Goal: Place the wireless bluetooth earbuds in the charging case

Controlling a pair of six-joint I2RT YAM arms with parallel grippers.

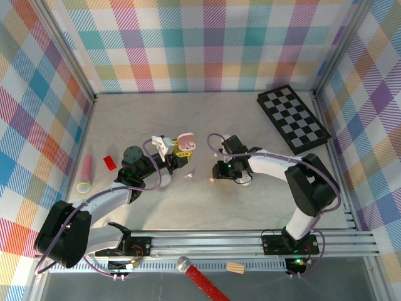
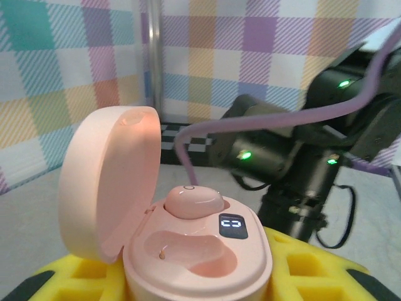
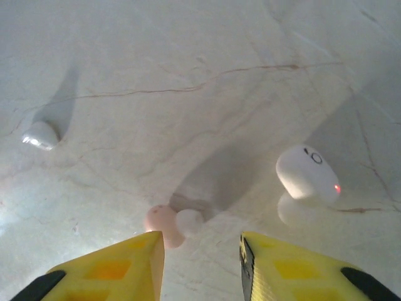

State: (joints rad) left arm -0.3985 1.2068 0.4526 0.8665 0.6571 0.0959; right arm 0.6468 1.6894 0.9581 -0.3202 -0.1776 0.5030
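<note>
table (image 1: 207, 125) | checkerboard (image 1: 292, 119) | red block (image 1: 110, 162) | pink earbud (image 3: 160, 222) | white earbud (image 3: 307, 174)

The charging case (image 2: 194, 251) and the seated earbud (image 2: 193, 204) are pale pink. A loose earbud (image 3: 307, 172) is white with a red dot. My fingers (image 3: 113, 269) are yellow and black. The table (image 3: 188, 63) is off-white marble, brown-veined. The walls (image 1: 207, 44) carry pastel plaid; the board (image 1: 292, 118), black-and-grey checks.

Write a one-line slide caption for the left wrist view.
Left gripper holds open pink charging case, one pink earbud seated, second slot empty.
</note>
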